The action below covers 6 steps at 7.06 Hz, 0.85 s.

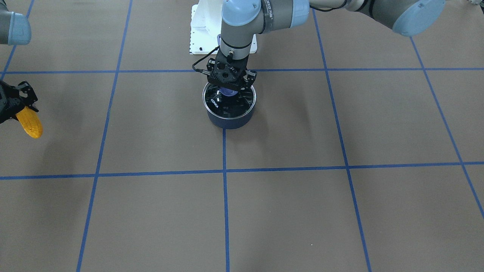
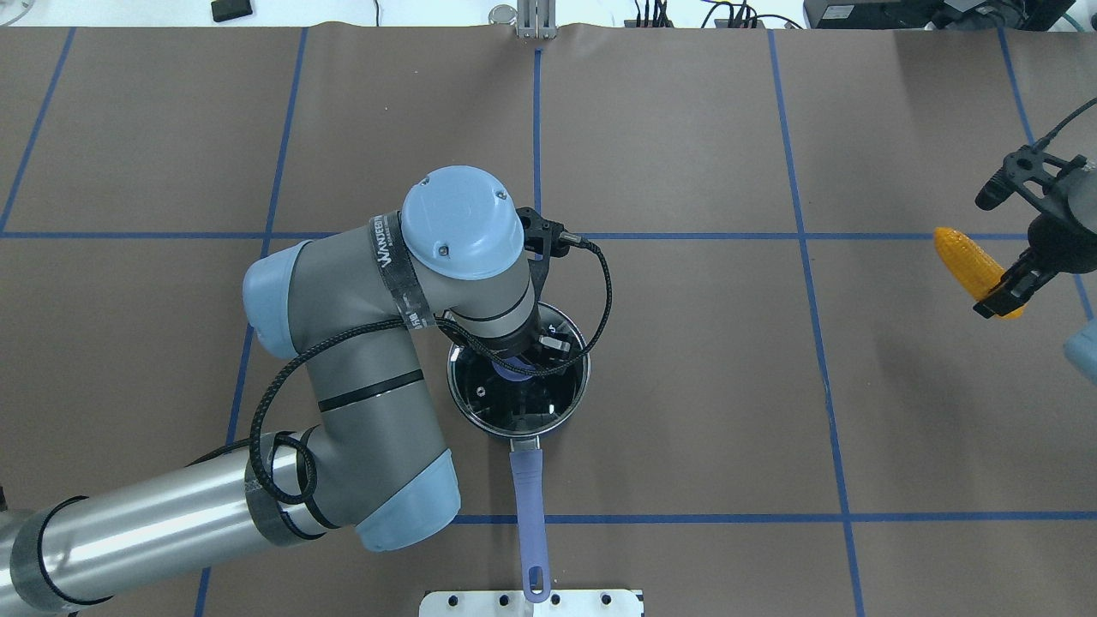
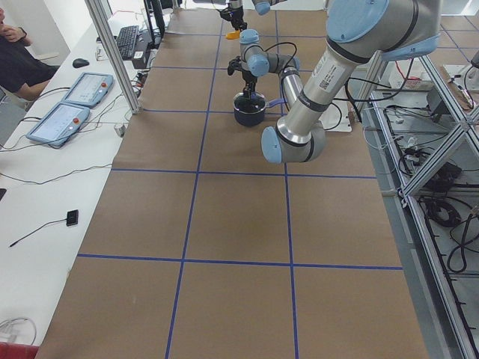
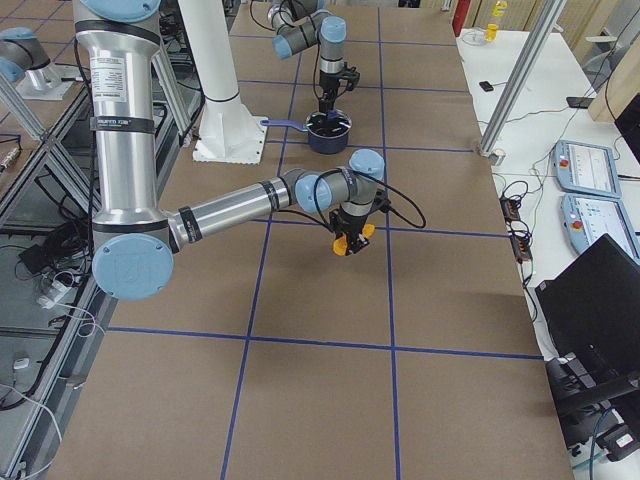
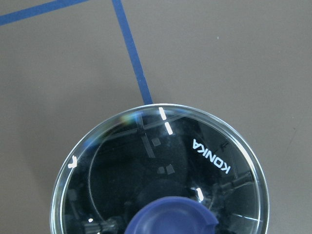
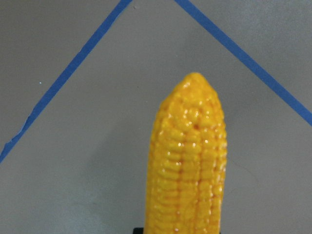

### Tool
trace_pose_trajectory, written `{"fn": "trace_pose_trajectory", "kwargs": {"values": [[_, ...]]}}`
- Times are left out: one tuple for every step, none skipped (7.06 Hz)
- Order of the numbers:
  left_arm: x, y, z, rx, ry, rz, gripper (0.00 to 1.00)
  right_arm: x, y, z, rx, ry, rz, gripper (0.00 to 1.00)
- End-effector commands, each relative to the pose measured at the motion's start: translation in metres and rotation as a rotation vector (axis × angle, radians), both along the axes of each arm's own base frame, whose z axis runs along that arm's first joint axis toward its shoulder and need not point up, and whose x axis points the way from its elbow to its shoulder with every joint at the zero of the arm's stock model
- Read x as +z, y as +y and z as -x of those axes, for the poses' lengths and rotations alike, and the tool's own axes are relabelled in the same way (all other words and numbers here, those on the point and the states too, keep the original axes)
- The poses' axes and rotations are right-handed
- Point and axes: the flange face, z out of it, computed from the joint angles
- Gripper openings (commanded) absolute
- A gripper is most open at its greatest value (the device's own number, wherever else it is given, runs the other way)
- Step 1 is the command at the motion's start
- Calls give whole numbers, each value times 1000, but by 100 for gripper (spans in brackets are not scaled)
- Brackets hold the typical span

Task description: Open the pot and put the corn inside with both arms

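The navy pot (image 1: 230, 120) stands mid-table with its purple handle (image 2: 527, 488) pointing toward the robot base. The glass KONKA lid (image 1: 221, 107) sits on it and also shows in the left wrist view (image 5: 146, 170). My left gripper (image 1: 230, 87) is lowered over the lid, jaws closed on the purple knob (image 5: 168, 217). My right gripper (image 2: 1004, 296) is shut on the thick end of the yellow corn (image 2: 964, 261), holding it above the table far to the pot's right. The corn's tip fills the right wrist view (image 6: 187, 161).
The white mounting base (image 2: 531, 602) lies just behind the pot handle's end. Blue tape lines (image 1: 225, 172) grid the brown table cover. A side bench with teach pendants (image 3: 82, 90) and a seated person (image 3: 11, 52) runs along the table's far side.
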Motion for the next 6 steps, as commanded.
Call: {"fn": "trace_pose_trajectory", "kwargs": {"values": [[-6,-9,13,-16,14,-9,58,-33,-14,12,78,-38,40,23],[-10,-19,31,-37,27,-19,58,-67,-18,36,125,-73,80,23],[-8,-25,42,-47,32,-19,58,-107,-16,76,157,-101,122,23],[-3,-33,54,-62,32,-19,58,-154,-12,121,192,-131,168,23],[4,-39,66,-58,38,-8,57,-195,-2,161,218,-157,210,23],[10,-50,84,-26,44,-35,57,-224,9,188,246,-170,238,23]]}}
